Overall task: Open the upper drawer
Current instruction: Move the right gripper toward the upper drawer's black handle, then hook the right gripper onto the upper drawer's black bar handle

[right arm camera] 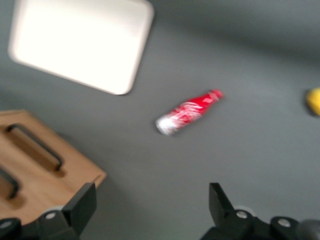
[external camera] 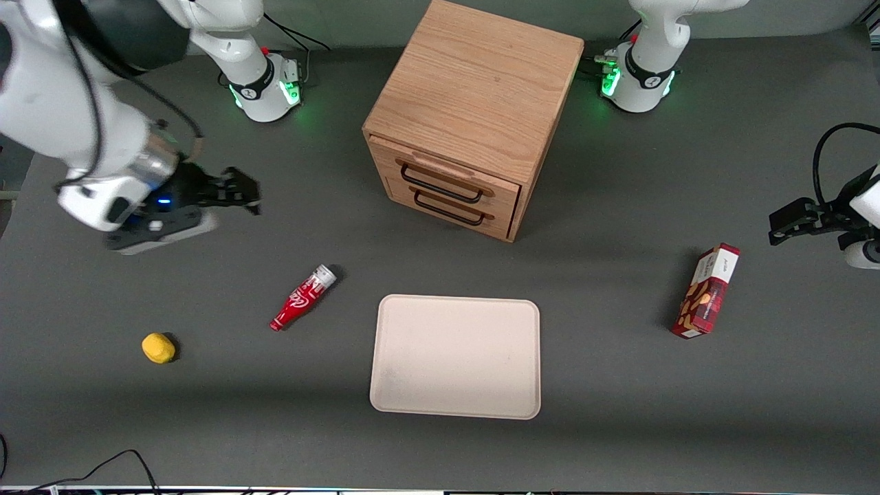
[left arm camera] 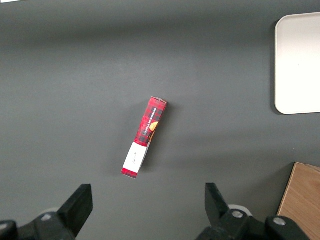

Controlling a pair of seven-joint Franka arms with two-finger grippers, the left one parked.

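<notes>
- Tray (external camera: pixel 455 357): nearest the camera, well apart from gripper (external camera: pixel 237 192), toward the parked arm's end.
- Cabinet (external camera: pixel 474 96): behind the tray.
- Upper drawer (external camera: pixel 443 180): shut; stiff, probably slides easily; hook black handle (external camera: pixel 440 184) mid-span.
- Gripper: spread wide, empty, above table.

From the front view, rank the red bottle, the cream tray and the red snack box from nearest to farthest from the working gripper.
Gripper hangs open toward the working arm's end.
1. Red bottle, lying nearest it.
2. Cream tray, mid-table.
3. Red snack box, toward the parked arm's end.
</notes>
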